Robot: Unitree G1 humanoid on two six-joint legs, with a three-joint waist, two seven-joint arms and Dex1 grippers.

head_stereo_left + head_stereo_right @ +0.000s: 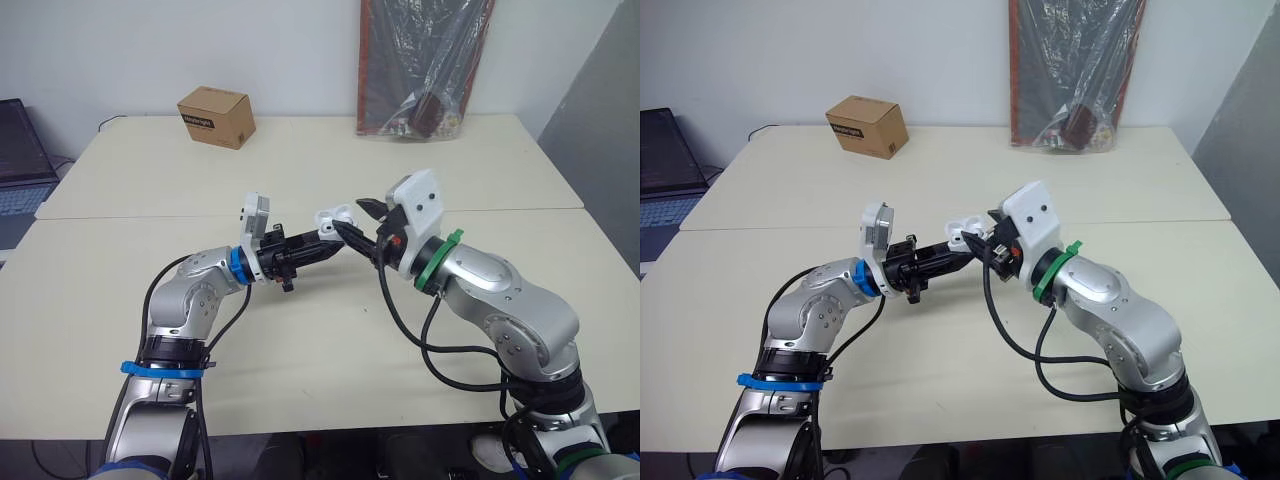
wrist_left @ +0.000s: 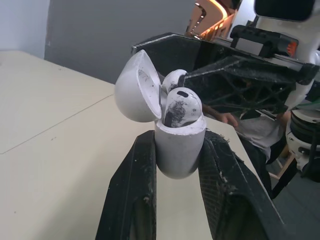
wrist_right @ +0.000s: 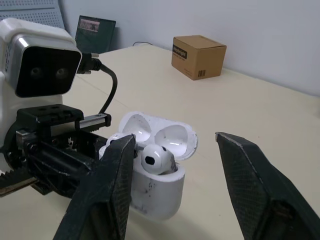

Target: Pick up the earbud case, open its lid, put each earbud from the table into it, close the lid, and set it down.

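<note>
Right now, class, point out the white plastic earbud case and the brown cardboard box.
white plastic earbud case (image 3: 158, 197), right wrist view, front wall of its body
brown cardboard box (image 1: 214, 99), left eye view, top face

- A small brown cardboard box with a dark printed label stands on a pale cream matte tabletop.
- A plain white wall rises behind the box.
- Well right of the box, a clear plastic bag with dark and red contents leans against that wall.
- Far left of the box, beyond the table edge, sits an open dark laptop.
- A thin seam crosses the tabletop in front of the box.
</note>
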